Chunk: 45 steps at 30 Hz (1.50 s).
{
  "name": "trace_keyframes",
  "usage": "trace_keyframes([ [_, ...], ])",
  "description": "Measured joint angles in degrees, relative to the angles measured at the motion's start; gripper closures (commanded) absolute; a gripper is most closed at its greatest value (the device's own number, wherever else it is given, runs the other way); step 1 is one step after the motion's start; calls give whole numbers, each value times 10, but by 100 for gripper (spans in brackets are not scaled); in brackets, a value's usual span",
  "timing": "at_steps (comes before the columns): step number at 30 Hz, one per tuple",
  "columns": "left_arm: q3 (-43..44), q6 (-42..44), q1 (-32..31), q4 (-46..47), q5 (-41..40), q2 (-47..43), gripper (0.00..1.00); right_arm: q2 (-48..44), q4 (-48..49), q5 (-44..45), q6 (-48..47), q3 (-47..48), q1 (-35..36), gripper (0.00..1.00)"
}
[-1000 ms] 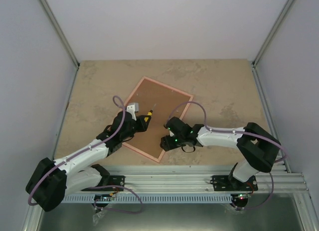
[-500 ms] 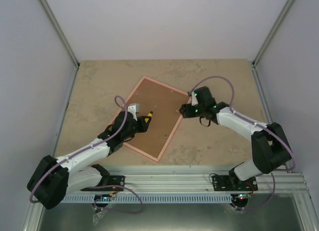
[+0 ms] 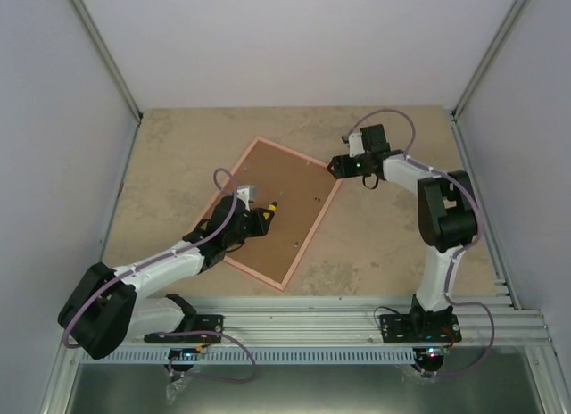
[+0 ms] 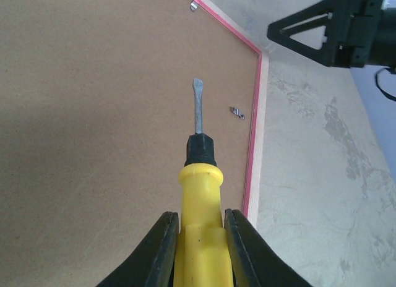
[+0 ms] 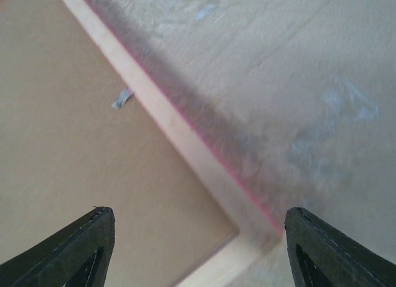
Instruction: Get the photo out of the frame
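Frame (image 3: 314, 233) face down on table (image 3: 178, 146), brown backing board (image 3: 290, 186) uppermost, photo hidden. Over frame's middle: left gripper (image 4: 201, 222), jaws clamped on yellow screwdriver (image 4: 199, 194). Above frame's far-right corner: right gripper (image 3: 342, 167), jaws apart.

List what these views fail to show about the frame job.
- The photo: every view, covered by the backing board in the frame.
- End of the screwdriver handle: left wrist view, cut by the bottom edge inside the left gripper.
- One metal tab: right wrist view, blurred; whether it is bent clear is unreadable.
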Motion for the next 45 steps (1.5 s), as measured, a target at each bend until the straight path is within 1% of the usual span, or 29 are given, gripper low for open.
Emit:
trace_keyframes([
  [7, 12, 5, 0, 4, 0, 13, 100, 99, -5, -41, -36, 100, -10, 22],
  [11, 12, 10, 0, 4, 0, 15, 100, 127, -13, -67, -43, 114, -9, 22],
  [15, 12, 13, 0, 4, 0, 15, 100, 113, 7, -90, -43, 75, -10, 23],
  [25, 15, 13, 0, 4, 9, 18, 100, -4, 47, -108, -21, -103, 9, 26],
  [28, 15, 13, 0, 3, 12, 20, 100, -41, 58, -107, -8, -153, 22, 28],
  [37, 20, 13, 0, 3, 24, 41, 100, -130, 69, -100, 24, -263, 77, 29],
  [41, 20, 12, 0, 3, 30, 50, 100, -148, 82, -55, 25, -283, 97, 31],
  [45, 20, 10, 0, 3, 36, 52, 100, -155, 73, -12, 18, -285, 114, 33],
])
